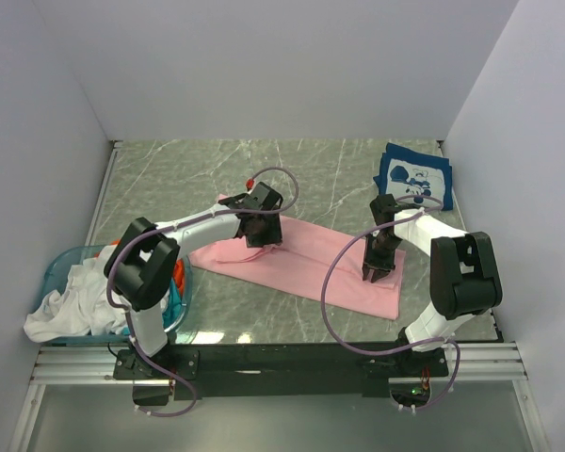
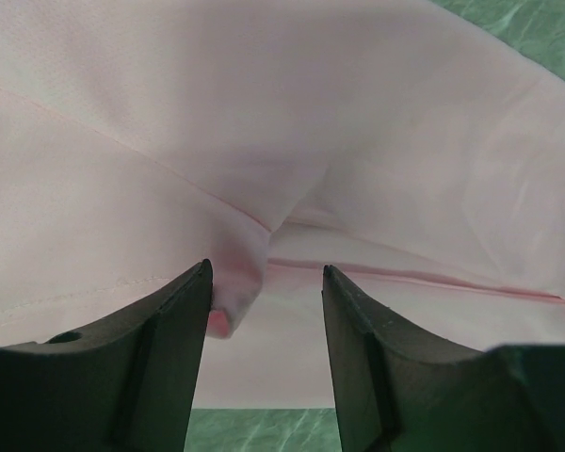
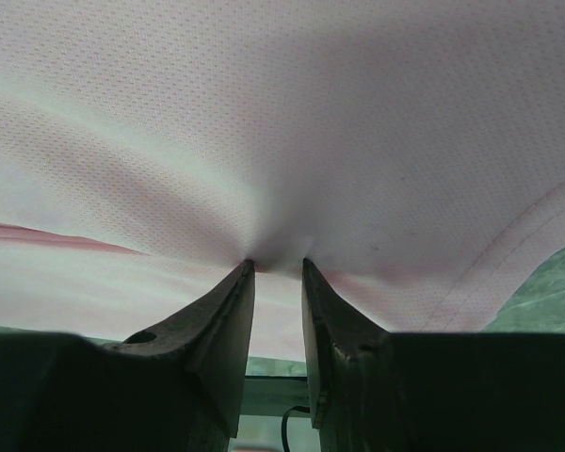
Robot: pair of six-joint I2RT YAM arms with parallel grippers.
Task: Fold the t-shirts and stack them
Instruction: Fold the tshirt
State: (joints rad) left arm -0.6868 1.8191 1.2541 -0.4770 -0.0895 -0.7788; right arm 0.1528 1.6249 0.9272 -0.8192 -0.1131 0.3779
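The light pink t-shirt lies on the table folded into a long strip running from mid-left to the near right. My left gripper stands over its far left part. In the left wrist view the gripper is open, and a fold of pink cloth hangs against the left finger. My right gripper is at the strip's right part. In the right wrist view the gripper is part open at the pink cloth. A folded navy t-shirt with white print lies at the far right.
A translucent blue round basket stands at the near left, holding a white tee that spills over its rim, with orange and teal showing inside it. White walls close in the table on three sides.
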